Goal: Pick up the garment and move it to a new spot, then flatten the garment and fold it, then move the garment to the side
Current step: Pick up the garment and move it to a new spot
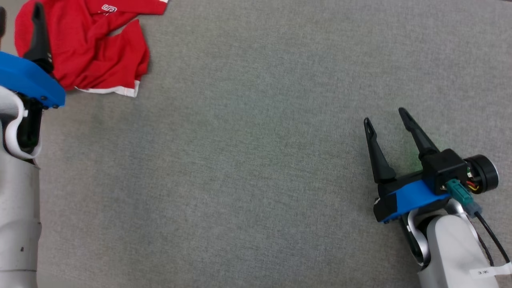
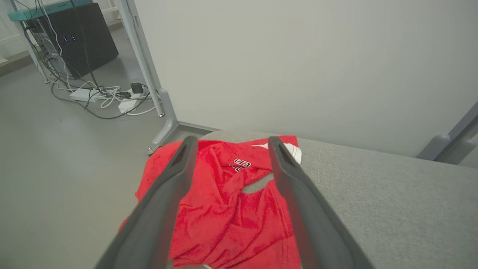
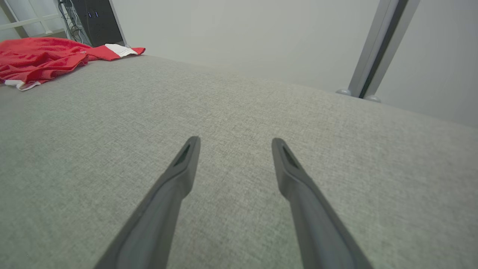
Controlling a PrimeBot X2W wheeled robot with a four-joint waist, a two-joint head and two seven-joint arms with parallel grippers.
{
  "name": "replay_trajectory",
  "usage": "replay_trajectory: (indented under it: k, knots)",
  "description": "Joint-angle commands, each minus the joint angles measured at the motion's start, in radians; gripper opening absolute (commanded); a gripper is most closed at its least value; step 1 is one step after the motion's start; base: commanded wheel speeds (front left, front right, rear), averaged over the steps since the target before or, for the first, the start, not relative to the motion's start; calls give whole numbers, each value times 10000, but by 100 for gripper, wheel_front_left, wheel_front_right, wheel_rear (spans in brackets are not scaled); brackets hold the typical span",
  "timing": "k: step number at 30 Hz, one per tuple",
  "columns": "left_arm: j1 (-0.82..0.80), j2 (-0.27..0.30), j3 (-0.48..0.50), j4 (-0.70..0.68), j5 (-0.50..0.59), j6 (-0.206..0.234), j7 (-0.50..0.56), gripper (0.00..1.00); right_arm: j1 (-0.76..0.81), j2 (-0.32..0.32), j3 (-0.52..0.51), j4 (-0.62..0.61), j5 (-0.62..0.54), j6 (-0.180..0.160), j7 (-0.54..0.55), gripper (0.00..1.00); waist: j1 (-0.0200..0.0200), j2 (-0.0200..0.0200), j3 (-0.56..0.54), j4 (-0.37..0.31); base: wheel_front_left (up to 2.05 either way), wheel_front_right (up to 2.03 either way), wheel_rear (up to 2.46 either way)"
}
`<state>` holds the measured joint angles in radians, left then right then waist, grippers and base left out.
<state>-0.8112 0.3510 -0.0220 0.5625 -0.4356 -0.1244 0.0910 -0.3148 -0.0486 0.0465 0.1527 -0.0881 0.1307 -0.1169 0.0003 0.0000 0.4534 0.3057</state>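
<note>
From my station I saw the garment [image 1: 92,48], red with white trim and a small white-and-black logo, lying crumpled at the far left corner of the grey table [image 1: 256,160]. One white-edged hem faced the near side, and a sleeve with a white cuff stretched to the right along the far edge. In the left wrist view the cloth's left part reached the table's edge, and I could not tell how far it hung over the floor [image 2: 56,168].

The left gripper [image 2: 231,142] was over that heap with its fingers spread wide, and nothing was between them. Through the gap I saw the logo and a small patch of grey table showing through a fold. The fingertips were above the cloth, not touching it.

The right gripper [image 1: 384,116] was well apart from the garment, at the near right of the table, and its fingers pointed toward the far side. They were also spread wide and held nothing, with bare grey fabric beneath them. In its wrist view the red heap sat at the far left.

Past the table's left corner stood a grey frame leg [image 2: 164,112], and beyond it a black cabinet [image 2: 78,37] with a tangle of cables [image 2: 104,97] on the floor. A pale wall [image 2: 298,56] rose behind the table.
</note>
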Motion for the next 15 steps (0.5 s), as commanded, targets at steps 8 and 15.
replay_trajectory:
  k: [8, 15]
  knots:
    - [-590, 132, -1949, 1442, -1037, -58, 999, 100, -16, -50, -443, -543, -429, -2, 62, 100, -3, 0, 1027, -273, 0, 0, 0]
    - [-655, 531, -3244, 1977, -2153, -62, 1508, 100, 61, -78, -553, -711, -386, -7, 43, 100, -3, 0, 1293, -500, 0, 0, 0]
